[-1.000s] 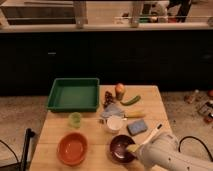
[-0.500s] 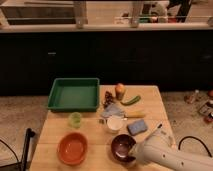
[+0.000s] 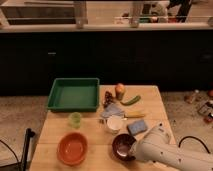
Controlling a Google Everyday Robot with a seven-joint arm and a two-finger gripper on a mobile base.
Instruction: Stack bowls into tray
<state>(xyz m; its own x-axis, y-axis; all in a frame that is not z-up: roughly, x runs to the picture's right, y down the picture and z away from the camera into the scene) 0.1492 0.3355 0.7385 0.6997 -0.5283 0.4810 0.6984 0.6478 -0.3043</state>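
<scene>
1. The pincer (image 3: 132, 151) is sitting at the near table edge, touching the maroon bowl (image 3: 121, 146); I cannot tell its grip.
2. The orange bowl (image 3: 72, 148) is lying to its left.
3. The green tray (image 3: 74, 93) is resting far beyond, leftward.

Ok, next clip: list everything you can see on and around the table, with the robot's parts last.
tray: 1, green, far left of table
orange bowl: 1, near left
maroon bowl: 1, near centre, at the arm's tip
green cup: 1, translucent, between tray and orange bowl
white cup: 1, centre
blue sponge: 1, right of white cup
green vegetable: 1, far right
orange fruit: 1, far centre
table: 1, light wood
gripper: 1, white arm, at maroon bowl's right rim
</scene>
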